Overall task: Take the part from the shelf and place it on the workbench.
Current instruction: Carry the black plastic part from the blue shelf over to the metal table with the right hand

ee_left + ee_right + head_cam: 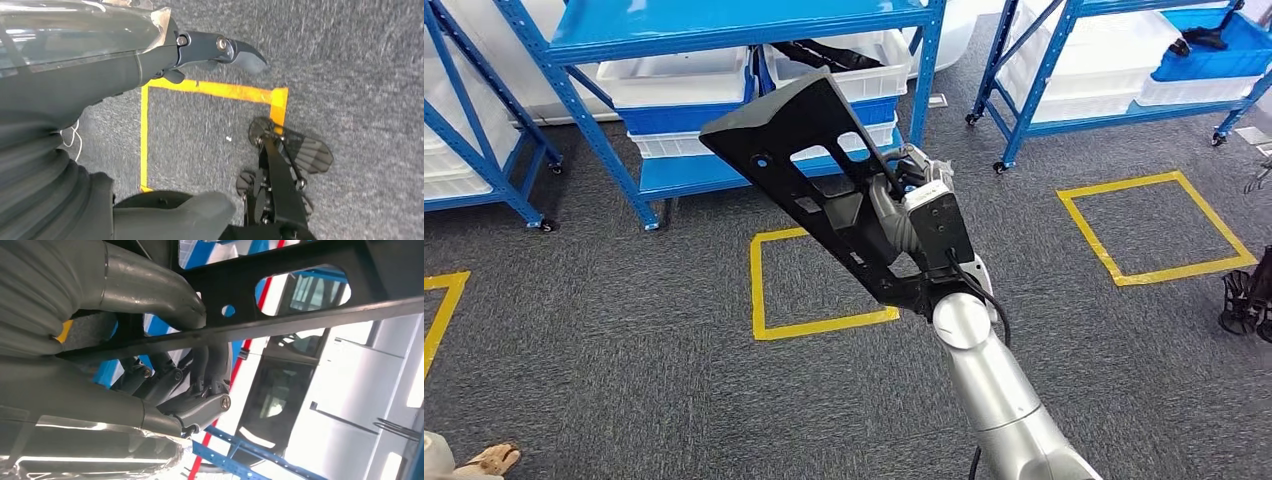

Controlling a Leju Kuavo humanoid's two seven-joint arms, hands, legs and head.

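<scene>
Right arm [999,400]: silver, rising from the lower edge of the head view toward the centre of the frame.

Right robot hand [914,215]: closed on the part [824,180]. In the right wrist view the thumb [150,282] lies on one side of a bar of the part and the darker fingers [200,390] curl round the other side, so the bar is clamped between them.

Part: a long, flat black plastic panel with cut-out openings. It is held in the air above the carpet [624,380], tilted, its wide end raised toward the shelves and its narrow end down by the wrist. It touches neither shelf nor floor.

Left robot hand [150,65]: hangs over the carpet in the left wrist view. Nothing is in it. One dark finger [225,50] is stretched out straight; how the other fingers lie cannot be told.

Floor: grey carpet marked with yellow tape squares [819,290]. A second square [1159,230] lies to the right.

Near shelf [754,90]: blue steel frame, behind the part. White bins [674,85] sit on its lower level.

Far shelf [1124,60]: blue, to the right, also carrying white bins, with a blue tray [1214,50] on top of them.
</scene>
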